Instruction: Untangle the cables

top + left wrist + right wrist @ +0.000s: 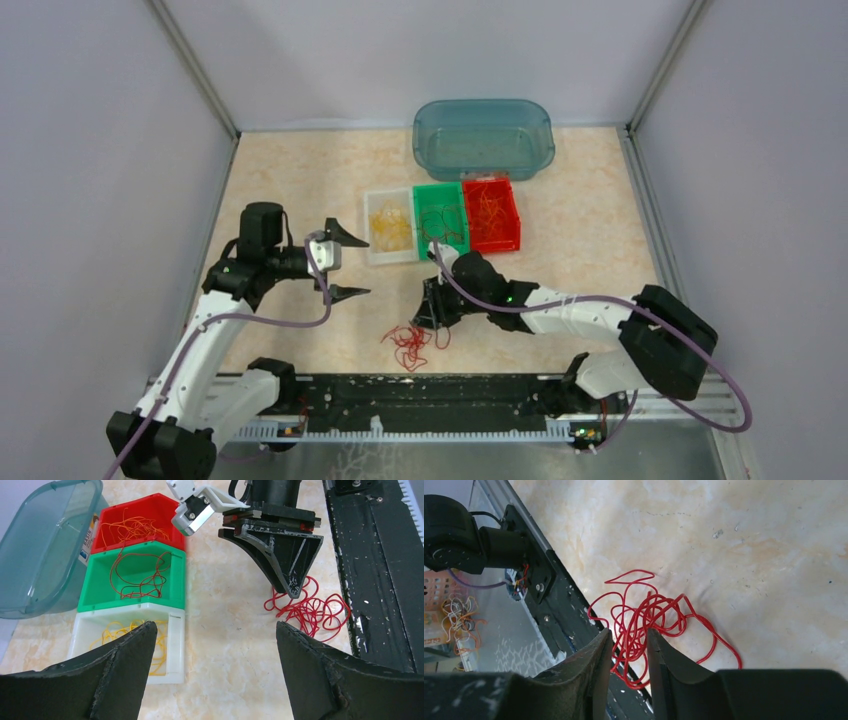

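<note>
Fingers of the right gripper (629, 632) are narrowly apart, tips a little above the table (600, 230). Several red strands lie on the table below the tips. The gap is wider than any strand, so nothing looks pinched. The strands belong to the red clump (649, 615), a loose knot of loops on the bare top just beside the black rail (420, 405) at the near edge. Fingers of the left gripper (340, 262) are spread wide and empty. It hangs off to the left, well apart from the clump and facing across toward it. Farther back stand three small bins, side by side and touching: white bin (125, 611) with yellow wires (117, 630), green bin (135, 547) with a dark red wire (142, 582), red bin (107, 515) with orange wires (132, 527). A teal tub (483, 110) sits behind them. Judged step: working the red clump, the only knot outside the bins. The next move calls for closing on one strand only and lifting slowly to draw it free. The left gripper probably needs to come in and pin the rest, or the whole knot will rise together.
</note>
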Available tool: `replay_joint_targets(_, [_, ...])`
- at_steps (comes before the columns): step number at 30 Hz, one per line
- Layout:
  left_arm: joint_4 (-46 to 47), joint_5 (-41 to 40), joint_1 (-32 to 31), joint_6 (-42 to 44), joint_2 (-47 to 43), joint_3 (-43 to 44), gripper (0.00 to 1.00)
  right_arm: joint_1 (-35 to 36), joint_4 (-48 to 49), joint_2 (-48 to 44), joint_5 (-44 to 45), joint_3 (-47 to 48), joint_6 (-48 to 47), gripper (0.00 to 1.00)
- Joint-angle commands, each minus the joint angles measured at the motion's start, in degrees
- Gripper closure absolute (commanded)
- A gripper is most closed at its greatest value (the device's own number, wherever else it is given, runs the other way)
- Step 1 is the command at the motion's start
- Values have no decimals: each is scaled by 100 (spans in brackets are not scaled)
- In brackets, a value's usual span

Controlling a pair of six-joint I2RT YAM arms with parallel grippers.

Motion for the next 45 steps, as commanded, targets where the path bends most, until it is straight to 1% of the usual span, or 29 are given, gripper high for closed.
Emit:
replay_joint_targets(1, [52,60,-26,262,-64,5,6,-35,841,140,-167,4,200,69])
replay_joint_targets(4, [28,70,-26,319,-98,-37,6,-40,903,163,2,38,150,73])
replay_joint_targets(5, [26,64,-26,338,-101,-41,6,-40,681,195,83,148,67,71])
replay_joint_targets(6, [18,76,-25,337,-102,-44,6,-41,297,223,205,284,-68,64])
replay_joint_targets(7, [13,81,-26,339,-93,-24,6,-38,-51,192,320,382,-165,54])
replay_joint_targets(8, [7,85,-26,338,-88,-12,6,-40,-179,98,455,392,-220,47])
replay_joint_targets(10, [-11,103,-26,340,-86,-7,6,-42,-353,-98,740,325,-239,44])
replay_joint_targets(12, [-10,119,-26,344,-70,-8,6,-38,-481,-168,838,311,-278,44])
replay_joint_targets(14, [-9,128,-26,356,-57,2,6,-41,-368,-158,758,238,-215,45])
replay_joint_targets(18, [-15,117,-26,354,-35,19,6,-37,-360,-57,867,237,-153,49])
replay_joint_targets(21, [-51,120,-26,359,-47,29,6,-83,-268,-395,882,241,-270,51])
replay_joint_targets(24, [-67,105,-26,380,-53,33,6,-323,-200,-708,384,397,-227,51])
replay_joint_targets(27, [-67,111,-26,380,-55,62,6,-534,-171,-948,111,484,-96,51])
replay_joint_targets(30, [-67,120,-27,392,-52,84,6,-634,-260,-1131,275,424,-81,51])
replay_joint_targets(33, [-66,122,-26,391,-42,86,6,-635,-391,-1073,382,220,-74,48])
replay_joint_targets(35, [-62,129,-26,392,-34,79,6,-638,-229,-907,266,-27,18,46])
replay_joint_targets(37, [-59,129,-26,402,-26,79,6,-640,127,-711,91,-308,163,46])
replay_joint_targets(40, [-67,120,-26,404,-24,79,6,-638,864,-467,-224,-650,430,45])
replay_joint_targets(45, [-75,110,-26,437,-29,63,6,-638,1524,-187,-431,-848,649,48])
